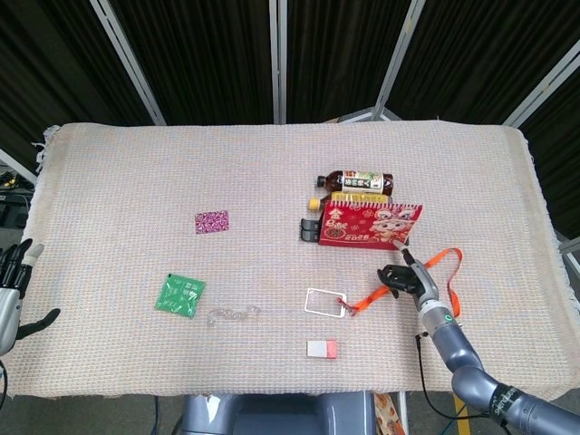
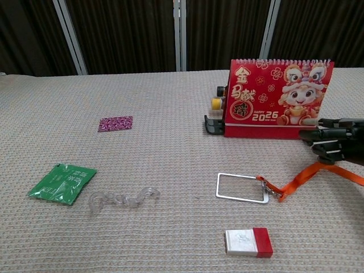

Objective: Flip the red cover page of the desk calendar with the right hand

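The desk calendar stands at the right of the table, its red cover page [image 1: 372,222] [image 2: 276,91] facing me with a cartoon figure and "2026". The cover's lower edge is raised a little off the darker red base [image 2: 261,131]. My right hand [image 1: 408,279] [image 2: 335,139] is just in front of the calendar's lower right corner. Its fingers point at the calendar, and one fingertip [image 1: 400,246] touches the cover's bottom edge. My left hand [image 1: 9,290] hangs off the table's left edge with fingers apart, holding nothing.
A bottle [image 1: 355,181] lies behind the calendar, a black clip [image 2: 213,124] at its left. An orange lanyard [image 2: 307,173] runs under my right hand to a clear badge holder [image 2: 242,187]. Nearer are a red-white box [image 2: 248,242], a clear chain [image 2: 121,199], a green packet [image 2: 62,183] and a purple packet [image 2: 115,123].
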You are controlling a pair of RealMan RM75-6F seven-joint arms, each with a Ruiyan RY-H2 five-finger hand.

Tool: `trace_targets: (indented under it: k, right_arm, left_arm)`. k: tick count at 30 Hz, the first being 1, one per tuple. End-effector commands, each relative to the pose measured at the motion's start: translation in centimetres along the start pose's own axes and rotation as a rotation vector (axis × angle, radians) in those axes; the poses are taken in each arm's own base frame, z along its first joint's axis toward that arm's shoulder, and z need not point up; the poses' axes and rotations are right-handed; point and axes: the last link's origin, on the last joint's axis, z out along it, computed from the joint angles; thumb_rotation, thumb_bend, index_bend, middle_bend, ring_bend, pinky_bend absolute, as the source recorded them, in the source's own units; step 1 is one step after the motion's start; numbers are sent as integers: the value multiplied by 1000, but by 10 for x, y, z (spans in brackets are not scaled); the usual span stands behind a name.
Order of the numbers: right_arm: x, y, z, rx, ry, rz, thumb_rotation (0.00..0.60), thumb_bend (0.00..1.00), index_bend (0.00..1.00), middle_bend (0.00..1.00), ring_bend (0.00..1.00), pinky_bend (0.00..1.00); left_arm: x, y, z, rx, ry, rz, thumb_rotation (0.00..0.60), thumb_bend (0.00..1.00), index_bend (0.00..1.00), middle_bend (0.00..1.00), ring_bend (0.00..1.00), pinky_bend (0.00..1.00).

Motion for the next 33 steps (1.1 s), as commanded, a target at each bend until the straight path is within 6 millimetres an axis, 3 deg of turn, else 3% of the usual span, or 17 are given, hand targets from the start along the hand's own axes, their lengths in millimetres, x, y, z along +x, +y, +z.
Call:
trace_targets:
  k: [1, 7, 11, 17, 24, 27, 33]
  right_arm:
    - [-9, -3, 4, 5, -16, -5, 600, 355, 0, 685, 766, 807]
    - [-32, -6, 8, 26, -44, -36, 600, 363, 4, 686, 767, 807]
    - [-47, -19, 1, 78, -60, -76, 600, 363, 36, 686, 767, 807]
    - [-57, -61, -37, 259, -49, -129, 600, 363, 169, 679, 762, 803]
    - [-44, -109, -75, 453, 58, -227, 600, 366, 261, 580, 681, 750]
    - [-35, -123, -83, 506, 123, -270, 600, 351, 278, 492, 590, 652]
    - [-15, -142, -74, 529, 199, -391, 600, 325, 277, 347, 331, 244]
  left_arm:
    - [0, 0, 0, -4, -4, -7, 600, 156, 0, 0, 0, 0]
    - [2, -2, 0, -3, -8, -24, 600, 157, 0, 0, 0, 0]
    - [3, -3, -1, -9, -4, -35, 600, 156, 0, 0, 0, 0]
    - [3, -3, -2, -12, -7, -38, 600, 156, 0, 0, 0, 0]
    - [4, -1, -3, -18, -1, -38, 600, 156, 0, 0, 0, 0]
    - [3, 0, -3, -18, -1, -37, 600, 156, 0, 0, 0, 0]
    - [1, 2, -1, -24, -5, -31, 600, 156, 0, 0, 0, 0]
